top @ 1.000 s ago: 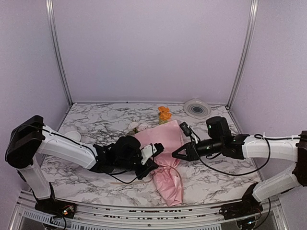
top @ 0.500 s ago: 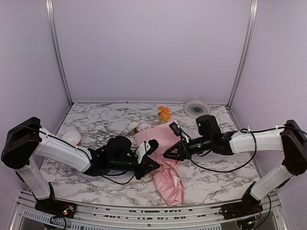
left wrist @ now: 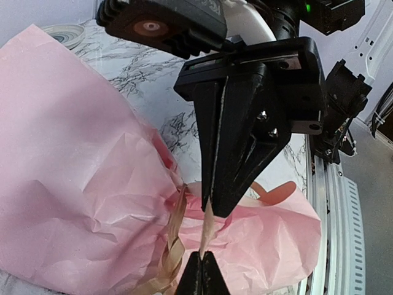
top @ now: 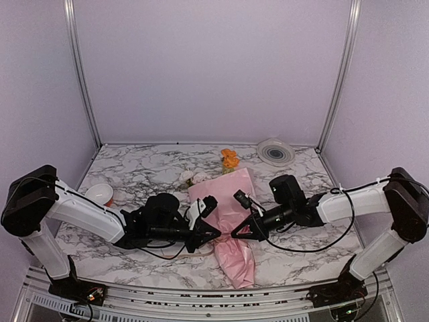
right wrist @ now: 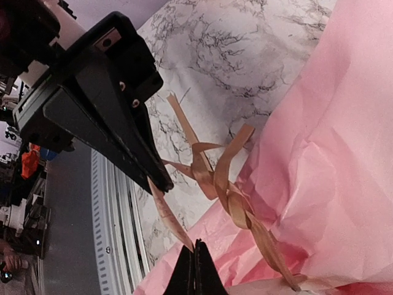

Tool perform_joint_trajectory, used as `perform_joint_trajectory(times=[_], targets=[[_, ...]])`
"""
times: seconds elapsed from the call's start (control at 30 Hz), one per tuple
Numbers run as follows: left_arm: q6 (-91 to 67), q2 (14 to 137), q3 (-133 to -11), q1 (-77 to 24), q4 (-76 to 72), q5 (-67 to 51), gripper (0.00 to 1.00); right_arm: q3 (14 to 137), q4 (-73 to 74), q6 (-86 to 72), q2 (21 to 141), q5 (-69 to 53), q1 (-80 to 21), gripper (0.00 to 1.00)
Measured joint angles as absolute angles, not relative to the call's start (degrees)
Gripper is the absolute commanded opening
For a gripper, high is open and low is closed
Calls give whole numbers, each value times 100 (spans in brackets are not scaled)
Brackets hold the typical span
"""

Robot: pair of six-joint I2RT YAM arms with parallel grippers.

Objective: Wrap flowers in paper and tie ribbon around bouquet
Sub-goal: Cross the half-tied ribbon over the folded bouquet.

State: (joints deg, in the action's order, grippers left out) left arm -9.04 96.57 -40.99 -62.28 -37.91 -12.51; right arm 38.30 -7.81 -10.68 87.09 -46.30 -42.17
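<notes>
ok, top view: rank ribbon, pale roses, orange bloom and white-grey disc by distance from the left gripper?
1. ribbon, pinched by the left gripper itself.
2. pale roses, behind it, slightly left.
3. orange bloom, farther back.
4. white-grey disc, back right corner.

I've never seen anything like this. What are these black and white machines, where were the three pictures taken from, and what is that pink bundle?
They are two robot arms bolted side by side. The wide picture comes from a camera above and behind them; the two close-ups come from cameras on their wrists. On the marble table lies a bouquet: pink paper around flowers, with tan ribbon at its middle. The left claw and right claw, nearly tip to tip, are both shut on one strand of that ribbon.
</notes>
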Motion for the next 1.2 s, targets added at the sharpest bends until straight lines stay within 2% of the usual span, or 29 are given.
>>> perform_joint_trajectory(times=[0.1, 0.13, 0.2, 0.27, 0.37, 0.43, 0.5, 0.57, 0.63, 0.73, 0.87, 0.97, 1.2], targets=[[-939, 9701, -4075, -6230, -3802, -1273, 0, 3677, -812, -1199, 8573, -4565, -4230, 0], [-943, 9727, -4073, -6233, -3813, -1299, 5, 3636, -814, -1260, 8484, -4523, -4265, 0], [-928, 9767, -4069, -6235, -3826, -1321, 24, 3603, -814, -1439, 8307, -4392, -4351, 0], [-899, 9767, -4010, -6237, -3844, -1369, 36, 3603, -810, -1616, 8086, -4198, -4569, 0], [-827, 9686, -3800, -6235, -3839, -1463, 47, 3603, -738, -1942, 7669, -3918, -4967, 0], [-755, 9529, -3649, -6198, -3778, -1592, 49, 3592, -663, -2180, 7467, -3793, -5074, 0], [-709, 9231, -3548, -6119, -3653, -1852, 49, 3533, -637, -2436, 7354, -3660, -5087, 0], [-698, 8938, -3548, -5977, -3568, -2045, 40, 3439, -624, -2692, 7334, -3548, -5113, 0], [-757, 8764, -3597, -5791, -3529, -2075, 27, 3382, -576, -2875, 7387, -3516, -5177, 0], [-910, 9019, -4056, -5461, -3218, -1931, 19, 3395, -556, -3052, 7677, -3507, -5306, 0], [-1046, 9966, -4930, -5247, -2663, -1734, 16, 3524, -548, -3264, 8294, -3529, -5448, 0], [-1074, 10416, -5094, -5253, -2298, -1743, 15, 3673, -526, -3437, 8591, -3498, -5537, 0], [-886, 10442, -5017, -5507, -1938, -1752, 15, 4060, -152, -3610, 8807, -3085, -5544, 0]])
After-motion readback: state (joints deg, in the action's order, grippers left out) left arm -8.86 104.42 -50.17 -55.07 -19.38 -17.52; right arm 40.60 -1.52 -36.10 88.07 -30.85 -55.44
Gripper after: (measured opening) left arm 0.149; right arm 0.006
